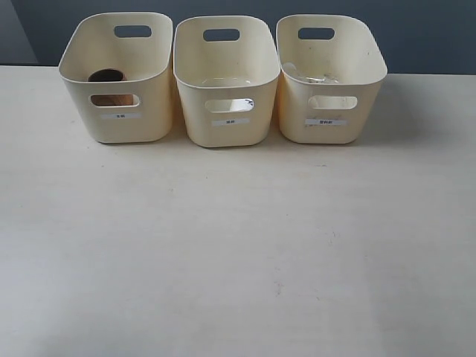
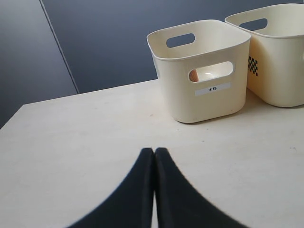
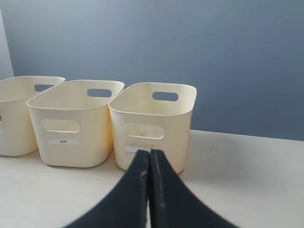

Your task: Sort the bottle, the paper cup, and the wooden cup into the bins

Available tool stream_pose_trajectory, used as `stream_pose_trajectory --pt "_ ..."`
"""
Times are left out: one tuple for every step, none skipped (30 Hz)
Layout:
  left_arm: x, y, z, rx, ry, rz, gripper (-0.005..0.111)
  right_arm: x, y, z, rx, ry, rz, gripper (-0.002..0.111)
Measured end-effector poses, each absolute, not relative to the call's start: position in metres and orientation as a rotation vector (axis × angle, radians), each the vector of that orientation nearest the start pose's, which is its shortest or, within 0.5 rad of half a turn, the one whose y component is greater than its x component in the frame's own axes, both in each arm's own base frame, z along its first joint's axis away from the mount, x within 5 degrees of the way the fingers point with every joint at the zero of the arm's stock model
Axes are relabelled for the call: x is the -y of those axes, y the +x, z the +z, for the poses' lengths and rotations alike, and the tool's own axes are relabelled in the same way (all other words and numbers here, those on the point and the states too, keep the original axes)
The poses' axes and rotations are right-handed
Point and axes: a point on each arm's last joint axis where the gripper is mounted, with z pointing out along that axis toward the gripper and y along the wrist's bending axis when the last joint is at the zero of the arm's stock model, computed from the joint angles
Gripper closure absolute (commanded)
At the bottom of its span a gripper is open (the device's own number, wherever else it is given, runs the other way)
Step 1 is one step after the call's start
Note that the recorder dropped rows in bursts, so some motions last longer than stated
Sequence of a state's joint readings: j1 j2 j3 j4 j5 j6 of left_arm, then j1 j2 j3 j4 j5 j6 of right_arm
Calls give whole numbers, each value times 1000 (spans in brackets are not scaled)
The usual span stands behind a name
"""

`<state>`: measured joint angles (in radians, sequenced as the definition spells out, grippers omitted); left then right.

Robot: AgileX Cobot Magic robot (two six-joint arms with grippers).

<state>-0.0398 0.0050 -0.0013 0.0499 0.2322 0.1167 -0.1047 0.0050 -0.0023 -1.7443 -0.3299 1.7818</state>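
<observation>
Three cream bins stand in a row at the back of the table: left bin (image 1: 119,119), middle bin (image 1: 227,126), right bin (image 1: 327,123). The dark wooden cup (image 1: 110,76) sits inside the left bin; a sliver of brown shows through that bin's handle cut-out (image 2: 194,75). Something pale and rounded, perhaps the paper cup (image 1: 227,82), lies in the middle bin. The clear bottle (image 1: 312,76) lies in the right bin. My left gripper (image 2: 155,151) is shut and empty, well short of the left bin. My right gripper (image 3: 150,153) is shut and empty before the right bin (image 3: 152,126).
The pale table (image 1: 238,253) stretches in front of the bins. A dark blue-grey wall (image 1: 416,30) rises behind them. Neither arm appears in the exterior view.
</observation>
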Motion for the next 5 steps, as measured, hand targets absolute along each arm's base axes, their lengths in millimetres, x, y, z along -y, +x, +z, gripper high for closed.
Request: stream_pose_trajectory --pt "1 56 192 -1712 168 103 107 -23 55 208 -1542 -155 190 109" --pt "1 56 192 -1712 168 103 107 -23 55 208 -1542 -155 190 109" --pt "1 56 192 -1712 168 103 107 -23 55 208 -1542 -155 190 109" --pt "1 56 192 -1712 168 103 107 -23 55 208 -1542 -155 190 109" --pt "1 56 192 -1712 168 103 107 -23 55 208 -1542 -155 190 109"
